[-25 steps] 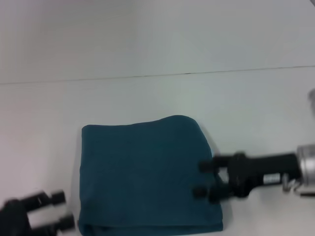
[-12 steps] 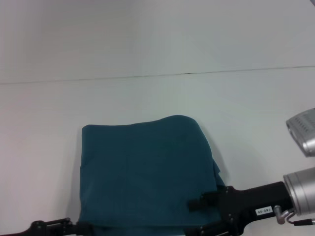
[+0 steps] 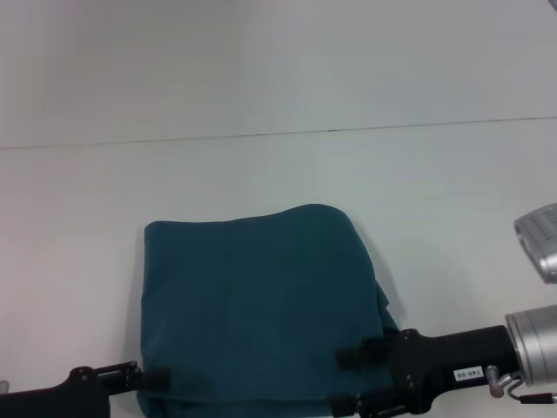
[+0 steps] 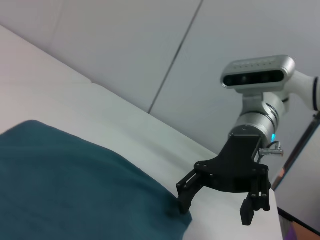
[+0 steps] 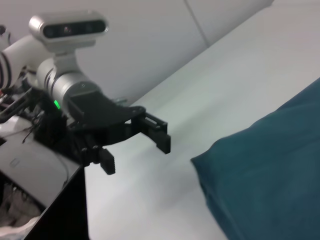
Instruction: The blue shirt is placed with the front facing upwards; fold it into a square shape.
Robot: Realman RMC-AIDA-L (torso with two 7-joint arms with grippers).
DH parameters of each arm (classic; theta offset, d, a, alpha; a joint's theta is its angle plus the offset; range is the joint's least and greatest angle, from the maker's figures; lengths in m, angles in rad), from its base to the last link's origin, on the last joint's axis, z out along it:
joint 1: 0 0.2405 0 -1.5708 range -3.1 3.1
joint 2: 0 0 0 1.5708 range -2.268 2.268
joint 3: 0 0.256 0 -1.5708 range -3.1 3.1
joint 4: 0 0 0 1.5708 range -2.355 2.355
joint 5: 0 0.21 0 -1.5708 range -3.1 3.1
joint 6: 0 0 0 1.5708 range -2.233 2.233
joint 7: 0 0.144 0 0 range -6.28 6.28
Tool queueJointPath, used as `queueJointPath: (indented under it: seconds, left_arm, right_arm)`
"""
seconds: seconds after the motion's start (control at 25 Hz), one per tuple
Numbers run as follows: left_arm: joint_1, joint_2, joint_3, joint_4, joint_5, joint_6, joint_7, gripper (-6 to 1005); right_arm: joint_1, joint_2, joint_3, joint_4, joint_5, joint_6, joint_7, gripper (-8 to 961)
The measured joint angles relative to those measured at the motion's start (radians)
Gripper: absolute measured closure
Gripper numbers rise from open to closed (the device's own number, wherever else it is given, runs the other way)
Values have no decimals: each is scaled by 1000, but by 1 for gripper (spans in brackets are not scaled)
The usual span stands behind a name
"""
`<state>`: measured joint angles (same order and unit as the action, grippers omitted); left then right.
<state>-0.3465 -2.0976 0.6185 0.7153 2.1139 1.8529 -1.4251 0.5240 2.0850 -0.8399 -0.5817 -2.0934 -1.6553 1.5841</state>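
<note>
Two pincers sit nearest me, one at each near corner of the blue shirt [image 3: 261,305]. My left pincer [image 3: 148,379] hangs just off the near left corner, fingers spread apart and holding nothing. My right pincer [image 3: 348,380] reaches in at the near right corner with its fingers also parted, one fingertip hovering over the cloth edge, clamped on nothing that I can see. Between them the shirt lies on the white tabletop [image 3: 452,200] as a thick, roughly square bundle, plain side up, with no lettering or collar showing. I judge the folding nearly done; what remains is squaring up, so my next move calls for tucking in the loose flap that pokes out along the right side. The cloth looks soft and matte, with a rounded far right corner and a straighter left edge. Beyond it the smooth tabletop runs to a pale wall.
</note>
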Motion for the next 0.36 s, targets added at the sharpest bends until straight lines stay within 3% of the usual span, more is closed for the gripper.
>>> queueJointPath:
  seconds: [0.36]
  left_arm:
    - [-11,0,-1,-8,-1,-11,-7,214]
  right_arm:
    - [-12,3,71,27,14,8,-43,39]
